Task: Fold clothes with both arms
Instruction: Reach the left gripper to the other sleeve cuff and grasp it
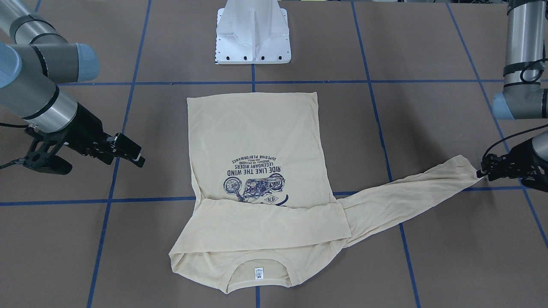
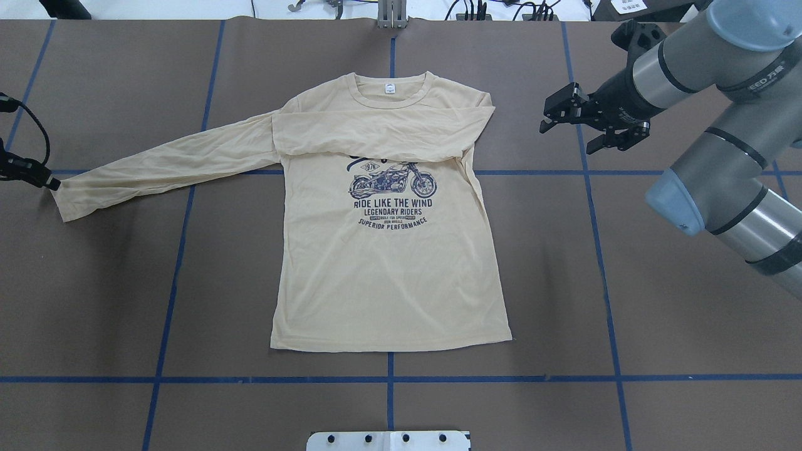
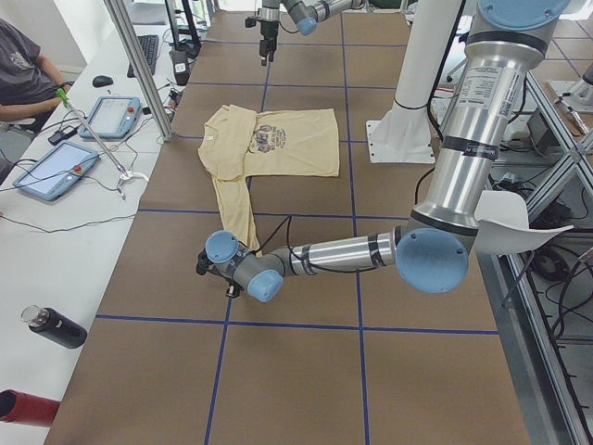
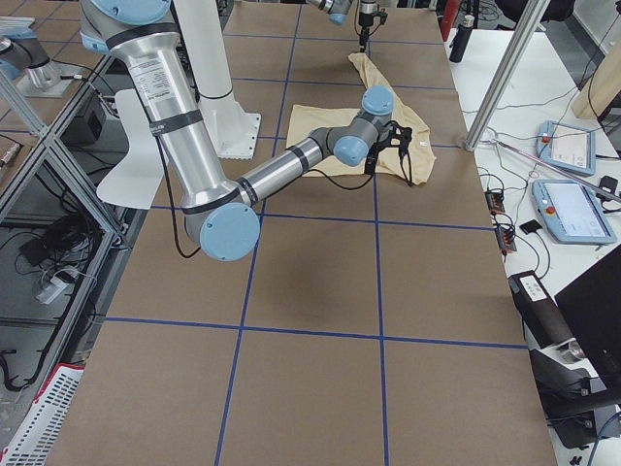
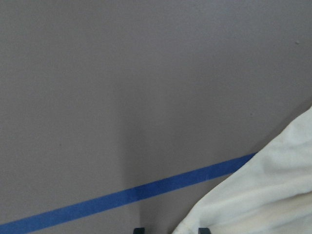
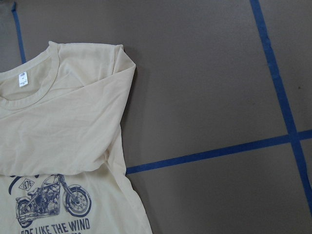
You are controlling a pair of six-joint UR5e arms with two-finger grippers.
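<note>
The cream-yellow long-sleeved T-shirt (image 2: 388, 275) lies flat, print up, with its neck label (image 2: 390, 88) at the far side. One sleeve is folded across the chest (image 2: 376, 134). The other sleeve (image 2: 163, 166) stretches out towards my left side. My left gripper (image 2: 49, 183) is low at that sleeve's cuff. In the left wrist view its fingertips (image 5: 139, 229) stand slightly apart, with the cuff edge (image 5: 263, 195) between them. My right gripper (image 2: 546, 119) is open and empty, above the table beside the shirt's shoulder. The right wrist view shows that shoulder (image 6: 63, 126).
The white pedestal base (image 1: 252, 34) stands at the near edge. Blue tape lines (image 2: 601, 250) cross the brown table. Beyond the far edge is a desk with tablets (image 3: 46, 167), a seated person (image 3: 23, 74) and a black bottle (image 3: 56, 326).
</note>
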